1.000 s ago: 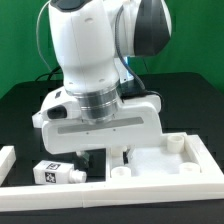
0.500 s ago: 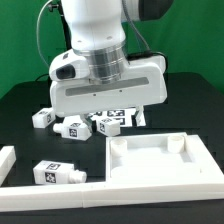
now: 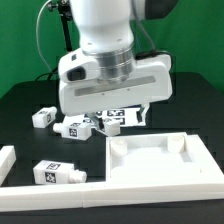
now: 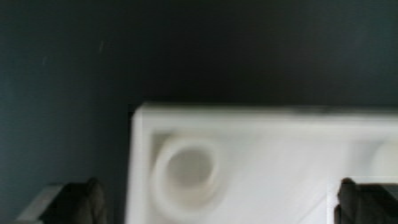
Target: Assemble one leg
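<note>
The large white panel (image 3: 160, 165) with a raised rim lies at the front right of the exterior view. One leg (image 3: 56, 172), a white post with a tag, lies at the front left. Other tagged legs (image 3: 72, 126) lie further back, partly hidden under the arm. My gripper (image 3: 112, 102) hangs above the table behind the panel and holds nothing. In the wrist view my gripper (image 4: 221, 205) is open, its dark fingertips (image 4: 71, 200) wide apart, and the panel's corner with a round hole (image 4: 183, 170) shows blurred below.
A white rail (image 3: 50, 187) runs along the front edge, with a short white block (image 3: 5, 158) at the exterior view's left. The table top is black cloth. A tagged white piece (image 3: 125, 116) lies under the gripper.
My arm has risen off the panel's back corner and moved back. Over the last half second it drifted slightly up and toward the exterior view's right. The panel and legs stayed put.
</note>
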Motion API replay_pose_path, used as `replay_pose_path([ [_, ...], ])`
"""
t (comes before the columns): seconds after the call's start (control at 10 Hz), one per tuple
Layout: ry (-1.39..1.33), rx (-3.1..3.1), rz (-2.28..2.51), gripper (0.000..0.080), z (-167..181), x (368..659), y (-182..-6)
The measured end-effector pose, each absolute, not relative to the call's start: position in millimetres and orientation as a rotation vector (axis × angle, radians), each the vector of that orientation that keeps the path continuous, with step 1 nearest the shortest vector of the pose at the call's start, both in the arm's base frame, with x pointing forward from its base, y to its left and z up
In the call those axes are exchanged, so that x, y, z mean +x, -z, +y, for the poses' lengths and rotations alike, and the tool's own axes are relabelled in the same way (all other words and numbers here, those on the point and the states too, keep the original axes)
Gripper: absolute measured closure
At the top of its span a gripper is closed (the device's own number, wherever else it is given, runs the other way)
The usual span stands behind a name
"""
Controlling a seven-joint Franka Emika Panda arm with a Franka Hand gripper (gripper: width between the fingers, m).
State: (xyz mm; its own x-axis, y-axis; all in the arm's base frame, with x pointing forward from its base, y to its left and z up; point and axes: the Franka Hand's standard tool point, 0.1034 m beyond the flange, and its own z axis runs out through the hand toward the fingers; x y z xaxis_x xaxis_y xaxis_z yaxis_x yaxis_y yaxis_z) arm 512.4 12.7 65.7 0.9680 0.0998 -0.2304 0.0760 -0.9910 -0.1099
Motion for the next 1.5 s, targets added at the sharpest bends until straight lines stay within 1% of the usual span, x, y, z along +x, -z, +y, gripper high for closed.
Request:
replay_pose_path([
  [0.1,-0.454,-2.996,-0.228,0.015,19.5,504.2,-73.4],
  [0.4,-0.463,-2.983,-0.279,0.015,20.6,504.3,-71.4],
  [0.5,-0.441,-2.998,-0.404,0.015,23.3,504.4,-67.4],
  [0.7,-0.414,-2.978,-0.726,0.015,32.8,487.9,-49.5],
  [0.8,-0.387,-2.948,-0.876,0.015,27.6,479.2,-38.9],
  [0.9,-0.33,-2.939,-0.937,0.015,21.5,475.6,-32.8],
  [1.5,-0.33,-2.939,-0.937,0.0151,21.5,475.6,-32.8],
])
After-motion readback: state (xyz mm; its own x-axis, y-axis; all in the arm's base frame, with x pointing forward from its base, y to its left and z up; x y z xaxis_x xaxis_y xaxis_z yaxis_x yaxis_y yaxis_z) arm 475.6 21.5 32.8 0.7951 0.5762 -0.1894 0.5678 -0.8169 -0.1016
